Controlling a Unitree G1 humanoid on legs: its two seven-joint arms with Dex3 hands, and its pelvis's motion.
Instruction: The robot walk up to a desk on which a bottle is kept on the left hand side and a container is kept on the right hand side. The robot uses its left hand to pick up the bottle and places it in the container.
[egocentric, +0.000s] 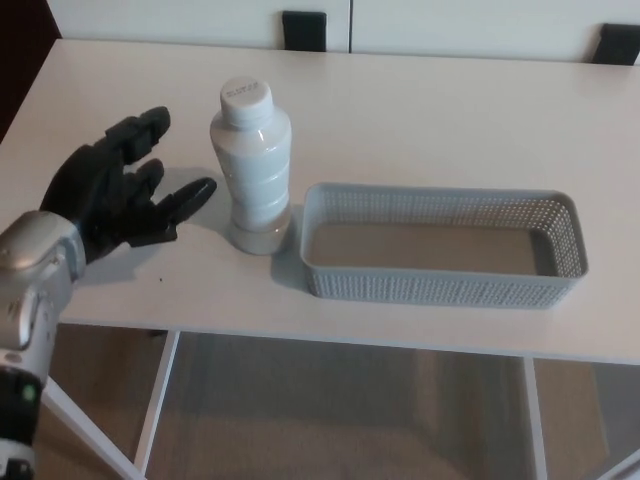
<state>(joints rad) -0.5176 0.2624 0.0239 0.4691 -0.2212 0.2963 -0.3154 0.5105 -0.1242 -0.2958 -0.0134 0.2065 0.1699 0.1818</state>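
Observation:
A white bottle (253, 165) with a white cap stands upright on the white desk (420, 110), just left of the container's left end. The grey mesh container (442, 245) is a long shallow basket with nothing in it. My left hand (115, 190) is open, fingers spread, hovering over the desk a short gap to the left of the bottle and not touching it. Its thumb points toward the bottle's lower part. The right hand does not show.
The desk's front edge runs just below the container, with white legs and floor beneath. Two dark blocks show beyond the far edge. The desk's left edge lies near my left forearm (30, 290).

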